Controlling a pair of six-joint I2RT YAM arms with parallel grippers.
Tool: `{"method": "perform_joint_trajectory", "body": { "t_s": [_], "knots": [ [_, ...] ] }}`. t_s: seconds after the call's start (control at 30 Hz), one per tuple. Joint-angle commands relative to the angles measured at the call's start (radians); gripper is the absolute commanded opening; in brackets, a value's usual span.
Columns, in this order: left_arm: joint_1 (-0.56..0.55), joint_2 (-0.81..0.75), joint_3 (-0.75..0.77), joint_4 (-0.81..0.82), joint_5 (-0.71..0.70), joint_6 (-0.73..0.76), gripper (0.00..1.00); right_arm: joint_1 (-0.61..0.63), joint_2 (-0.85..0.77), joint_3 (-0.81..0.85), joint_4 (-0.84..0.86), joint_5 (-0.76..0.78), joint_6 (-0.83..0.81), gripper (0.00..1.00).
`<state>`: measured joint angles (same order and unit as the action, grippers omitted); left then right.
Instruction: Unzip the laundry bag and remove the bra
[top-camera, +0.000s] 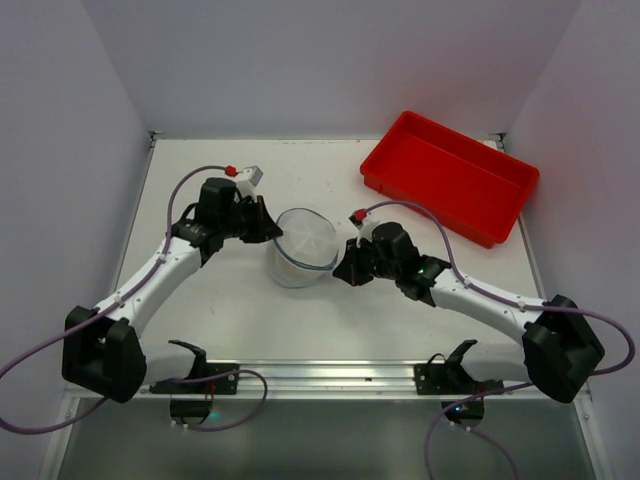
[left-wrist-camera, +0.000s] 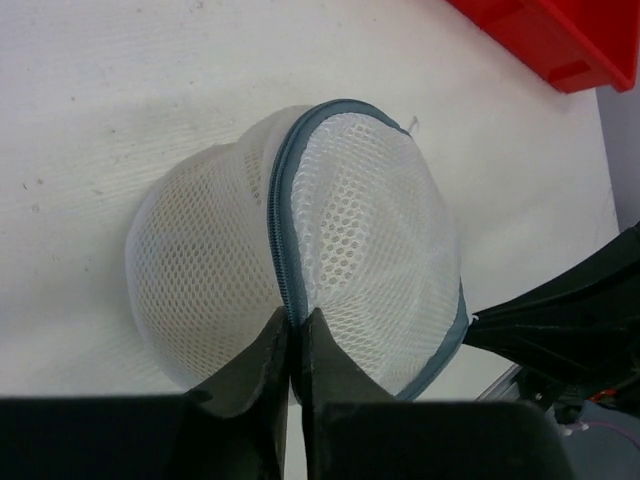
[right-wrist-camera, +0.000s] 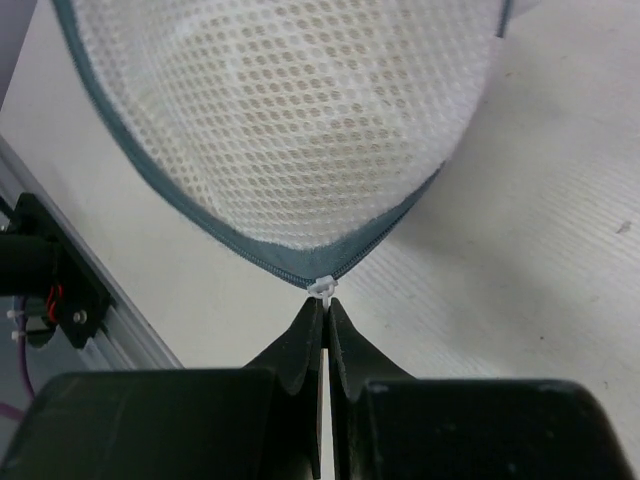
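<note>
Top external view shows the left claw (top-camera: 270, 228) touching the left side of the laundry bag (top-camera: 303, 245), which sits mid-counter (top-camera: 230, 310) between the two arms. In the left wrist view, its fingers are pressed together on the bag's grey zipper rim (left-wrist-camera: 280, 230). At the bag's right side, the right claw (top-camera: 345, 268) is clamped on the white zipper tag (right-wrist-camera: 323, 288), where the rim comes to a point. A red tray (top-camera: 450, 175) lies well apart at the far right.

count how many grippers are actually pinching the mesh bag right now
2. The left gripper is shut on the laundry bag at its rim, on the left side. The right gripper is shut on the white zipper pull on the right side.
</note>
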<state>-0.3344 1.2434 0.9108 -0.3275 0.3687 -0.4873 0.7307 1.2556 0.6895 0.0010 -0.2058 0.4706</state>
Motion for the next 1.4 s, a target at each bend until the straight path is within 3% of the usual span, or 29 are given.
{"method": "perform_joint_trajectory", "body": {
  "t_s": [0.0, 0.03, 0.07, 0.17, 0.3, 0.43, 0.63, 0.83, 0.93, 1.0, 1.1, 1.13, 1.2, 1.23, 1.37],
  "knots": [
    [0.032, 0.059, 0.118, -0.025, 0.029, 0.206, 0.13, 0.036, 0.008, 0.036, -0.014, -0.072, -0.026, 0.00],
    [0.032, 0.059, 0.119, -0.007, 0.026, 0.205, 0.22, 0.053, 0.019, 0.050, -0.007, -0.076, -0.015, 0.00],
    [0.035, 0.071, 0.126, 0.013, 0.024, 0.173, 0.53, 0.071, 0.033, 0.083, -0.001, -0.076, 0.002, 0.00],
    [0.040, 0.076, 0.140, 0.033, 0.006, 0.077, 0.99, 0.130, 0.093, 0.148, 0.097, -0.072, 0.078, 0.00],
    [0.040, 0.001, 0.070, -0.008, -0.121, -0.072, 1.00, 0.157, 0.188, 0.222, 0.189, -0.043, 0.183, 0.00],
    [0.038, -0.142, -0.094, -0.044, -0.187, -0.195, 1.00, 0.159, 0.260, 0.269, 0.246, -0.017, 0.247, 0.00],
    [0.021, -0.372, -0.283, -0.025, -0.203, -0.368, 1.00, 0.191, 0.324, 0.320, 0.251, -0.017, 0.249, 0.00],
    [-0.017, -0.383, -0.331, 0.088, -0.162, -0.462, 0.99, 0.207, 0.337, 0.320, 0.252, -0.011, 0.238, 0.00],
    [-0.040, -0.332, -0.328, 0.132, -0.174, -0.482, 0.93, 0.210, 0.337, 0.321, 0.243, -0.003, 0.230, 0.00],
    [-0.055, -0.305, -0.328, 0.153, -0.186, -0.488, 0.80, 0.211, 0.332, 0.321, 0.235, 0.006, 0.218, 0.00],
    [-0.069, -0.263, -0.332, 0.163, -0.217, -0.487, 0.51, 0.211, 0.321, 0.312, 0.208, 0.016, 0.188, 0.00],
    [-0.069, -0.256, -0.339, 0.166, -0.221, -0.485, 0.31, 0.213, 0.309, 0.295, 0.180, 0.022, 0.174, 0.00],
    [-0.068, -0.259, -0.342, 0.165, -0.240, -0.475, 0.14, 0.205, 0.288, 0.272, 0.153, 0.043, 0.120, 0.00],
    [-0.066, -0.265, -0.337, 0.150, -0.246, -0.467, 0.00, 0.196, 0.277, 0.260, 0.118, 0.051, 0.102, 0.00],
    [-0.052, -0.285, -0.331, 0.120, -0.261, -0.433, 0.00, 0.066, 0.222, 0.173, 0.048, -0.038, 0.019, 0.00]
  ]
}}
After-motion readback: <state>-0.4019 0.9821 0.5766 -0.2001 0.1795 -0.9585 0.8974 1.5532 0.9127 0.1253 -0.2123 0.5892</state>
